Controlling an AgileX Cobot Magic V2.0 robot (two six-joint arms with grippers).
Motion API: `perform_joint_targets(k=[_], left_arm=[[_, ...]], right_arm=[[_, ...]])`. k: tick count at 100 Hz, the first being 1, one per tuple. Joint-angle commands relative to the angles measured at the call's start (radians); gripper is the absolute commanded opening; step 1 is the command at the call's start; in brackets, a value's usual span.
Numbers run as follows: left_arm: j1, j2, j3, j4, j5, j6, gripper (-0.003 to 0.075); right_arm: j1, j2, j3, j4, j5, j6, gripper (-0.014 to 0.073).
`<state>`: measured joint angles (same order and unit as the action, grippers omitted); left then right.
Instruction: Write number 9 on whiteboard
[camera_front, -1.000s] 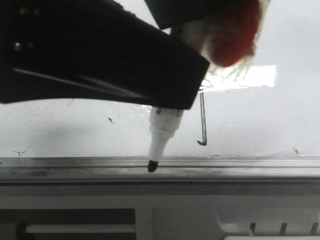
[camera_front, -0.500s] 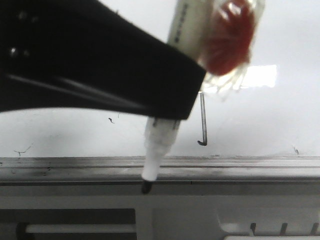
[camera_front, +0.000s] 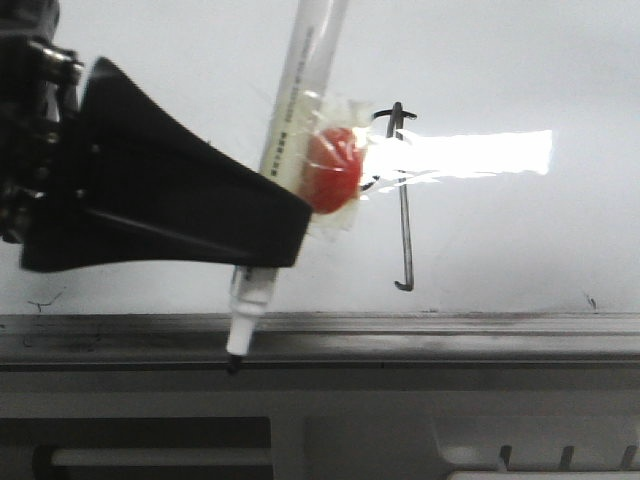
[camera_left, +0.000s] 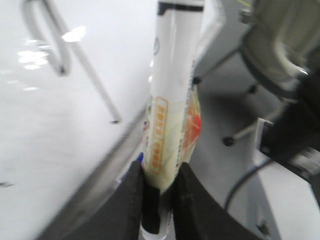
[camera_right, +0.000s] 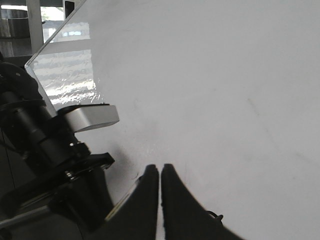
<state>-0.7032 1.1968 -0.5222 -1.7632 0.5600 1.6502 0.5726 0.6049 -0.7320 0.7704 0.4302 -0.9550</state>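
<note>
The whiteboard (camera_front: 500, 240) fills the front view, with bright glare across it. The number 9 (camera_front: 403, 200) is drawn on it in thin black: a small loop on top, a long straight stem, a hooked foot. It also shows in the left wrist view (camera_left: 90, 75). My left gripper (camera_front: 270, 240) is shut on a white marker (camera_front: 290, 110), left of the 9. The marker's black tip (camera_front: 232, 365) points down over the grey rail (camera_front: 450, 325), off the white surface. In the left wrist view the fingers (camera_left: 132, 200) clamp the marker (camera_left: 172, 100). My right gripper (camera_right: 160, 172) is shut and empty over the whiteboard (camera_right: 225, 75).
A red lump wrapped in clear tape (camera_front: 333, 183) is stuck to the marker's barrel. Small black squiggles (camera_front: 40, 302) mark the board near the rail. A grey clamp (camera_right: 92, 116) and dark arm parts (camera_right: 40, 140) sit at the board's edge in the right wrist view.
My left gripper has moved left with the marker, uncovering the loop of the 9. The marker tip has shifted left and lower, over the rail.
</note>
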Motion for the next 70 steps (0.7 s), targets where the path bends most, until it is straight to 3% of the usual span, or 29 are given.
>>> perform_joint_targets(k=[1,18,37,70], left_arm=[[-0.009,-0.023,-0.053,-0.1,-0.162,-0.123,-0.0019],[-0.072,-0.023,-0.105,-0.099,-0.407,-0.247,-0.0019],[-0.216,-0.018,-0.137,-0.099,-0.761,-0.254,-0.0019],[-0.242,0.041,-0.137,-0.099,-0.864,-0.296,-0.0019]], right_arm=[[-0.009,-0.003,-0.034,0.017,-0.053,-0.005,-0.0066],[-0.009,-0.003,-0.034,0.017,-0.053,-0.005,-0.0066],[-0.009,0.001,-0.032,0.017,-0.053,-0.005,-0.0066],[-0.009,0.037,-0.03,0.023,-0.053,-0.003,-0.0066]])
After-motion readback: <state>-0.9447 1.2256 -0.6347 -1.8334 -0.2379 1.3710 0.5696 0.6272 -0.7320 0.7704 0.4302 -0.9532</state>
